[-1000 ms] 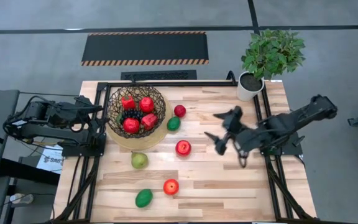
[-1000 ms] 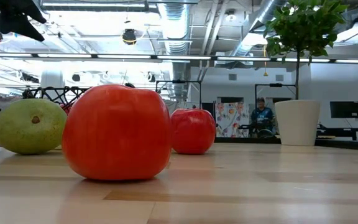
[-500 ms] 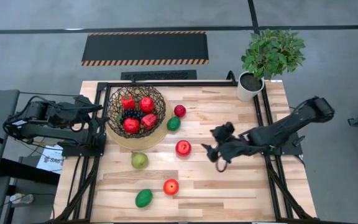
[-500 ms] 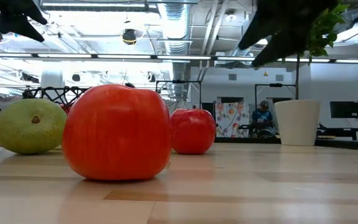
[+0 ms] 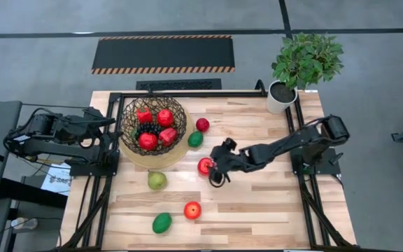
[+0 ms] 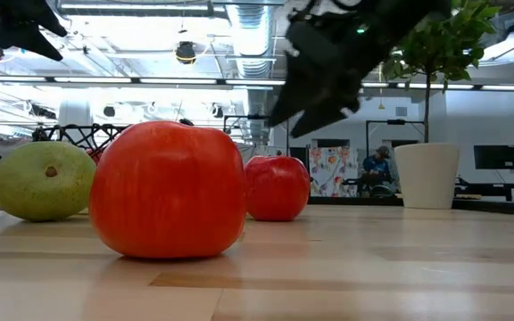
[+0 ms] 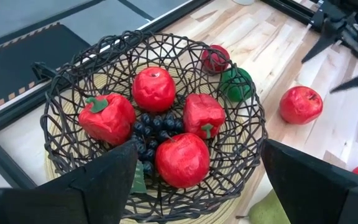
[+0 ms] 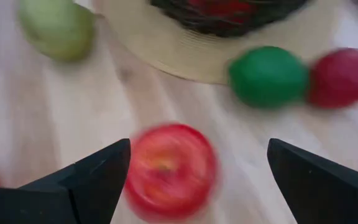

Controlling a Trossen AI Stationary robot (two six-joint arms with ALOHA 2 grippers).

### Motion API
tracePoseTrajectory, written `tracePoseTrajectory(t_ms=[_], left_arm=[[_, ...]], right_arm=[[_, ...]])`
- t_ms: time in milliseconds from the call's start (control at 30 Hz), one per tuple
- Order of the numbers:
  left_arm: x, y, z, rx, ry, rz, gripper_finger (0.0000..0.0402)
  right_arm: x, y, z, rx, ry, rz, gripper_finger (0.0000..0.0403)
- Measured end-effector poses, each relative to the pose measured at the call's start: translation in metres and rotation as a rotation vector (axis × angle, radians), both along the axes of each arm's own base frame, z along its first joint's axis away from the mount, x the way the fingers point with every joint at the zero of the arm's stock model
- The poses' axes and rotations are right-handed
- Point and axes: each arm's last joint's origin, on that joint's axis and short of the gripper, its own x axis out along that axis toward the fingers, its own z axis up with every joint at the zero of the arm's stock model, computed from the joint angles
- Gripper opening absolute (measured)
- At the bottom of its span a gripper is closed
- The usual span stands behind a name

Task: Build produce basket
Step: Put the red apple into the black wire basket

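While stretched in from the right side of the table point(image 5: 257, 203), right gripper point(image 5: 216, 168) open wide, fingers point(image 8: 92, 180) spread on either side of a red apple point(image 5: 204, 166) near the table's middle, not closed on it and hanging above it in the low view. Just to the far-left of that apple, a green oval point(image 5: 195, 138) and a smaller red fruit point(image 5: 202, 124), side by side and close against the basket point(image 5: 179, 112). Basket at the far-left part of the table, on its flat tan base point(image 5: 165, 158), already holding red peppers point(image 7: 106, 118), red apples point(image 7: 182, 158) and a dark grape bunch point(image 7: 151, 127) in the centre. Outside it, nearer: a yellow-green pear point(image 5: 157, 180) just below the base, then another red apple point(image 5: 192, 210) and a second green oval point(image 5: 161, 223) close together toward the near edge. Left gripper point(image 7: 197, 177) off the table's left side, pointed at the basket, with fingers set well apart and nothing between them. At the far-right corner, a leafy potted plant point(image 5: 305, 59) in a white pot point(image 5: 280, 98). Beyond the far edge, a dark floor mat point(image 5: 163, 53) with striped borders. In the room behind, a person point(image 6: 377, 165) seated well off.
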Motion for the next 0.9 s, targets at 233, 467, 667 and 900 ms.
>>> tracePoseTrajectory(t_ms=[233,467,667,900], left_arm=[[0.0,0.0,0.0,0.001,0.0,0.0,0.033],[0.0,0.0,0.0,0.001,0.0,0.0,0.033],[0.0,0.0,0.0,0.004,-0.001,0.004,0.033],[0.0,0.0,0.0,0.005,-0.001,0.004,0.033]], right_arm=[[0.016,0.001,-0.031,0.027,0.027,0.017,0.0398],[0.026,0.001,-0.049,0.061,0.012,0.025,0.0396],[0.029,-0.005,-0.056,0.062,0.027,0.015,0.0395],[0.028,-0.005,-0.055,0.083,0.026,-0.001,0.0356]])
